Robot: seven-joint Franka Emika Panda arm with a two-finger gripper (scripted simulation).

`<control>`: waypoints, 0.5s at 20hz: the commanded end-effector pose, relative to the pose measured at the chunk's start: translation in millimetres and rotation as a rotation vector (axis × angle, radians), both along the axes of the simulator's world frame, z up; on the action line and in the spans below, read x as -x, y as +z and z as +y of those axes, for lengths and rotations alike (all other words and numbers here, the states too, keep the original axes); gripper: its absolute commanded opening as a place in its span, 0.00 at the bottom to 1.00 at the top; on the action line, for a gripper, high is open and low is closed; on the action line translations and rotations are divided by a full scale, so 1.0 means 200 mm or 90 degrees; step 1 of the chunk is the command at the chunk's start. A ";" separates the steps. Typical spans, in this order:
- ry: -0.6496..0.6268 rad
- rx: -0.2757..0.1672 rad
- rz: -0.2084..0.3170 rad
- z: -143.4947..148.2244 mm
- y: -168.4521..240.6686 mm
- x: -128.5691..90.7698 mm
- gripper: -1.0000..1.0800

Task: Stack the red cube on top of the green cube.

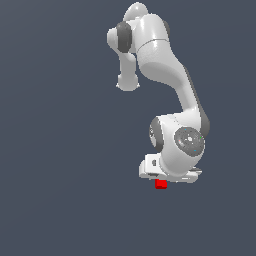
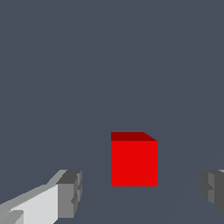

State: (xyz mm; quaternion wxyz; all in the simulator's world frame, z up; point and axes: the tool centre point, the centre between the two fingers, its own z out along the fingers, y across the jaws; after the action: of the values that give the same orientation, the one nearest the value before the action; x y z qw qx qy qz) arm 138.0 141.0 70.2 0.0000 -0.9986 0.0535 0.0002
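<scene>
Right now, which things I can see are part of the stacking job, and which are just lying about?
Part of the job:
- red cube
- tool, open, fingers either side of that cube
- green cube: not in view

Lying about:
- nothing else visible

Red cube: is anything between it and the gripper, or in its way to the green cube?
Nothing visible blocks the grasp. In the wrist view the red cube sits between the open gripper fingers, with bare gaps on both sides. The green cube shows in neither view, so the path to it cannot be judged.
</scene>
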 end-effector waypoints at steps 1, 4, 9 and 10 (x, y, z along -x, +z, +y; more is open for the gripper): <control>0.000 0.000 0.000 0.00 0.00 -0.01 0.96; 0.000 0.000 0.000 0.00 0.00 0.00 0.96; 0.000 0.000 0.000 0.00 -0.07 0.00 0.96; 0.000 0.000 0.000 0.00 -0.10 0.00 0.96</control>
State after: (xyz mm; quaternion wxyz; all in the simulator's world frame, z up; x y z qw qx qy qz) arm 139.2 141.4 58.4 0.0002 -0.9985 0.0538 -0.0009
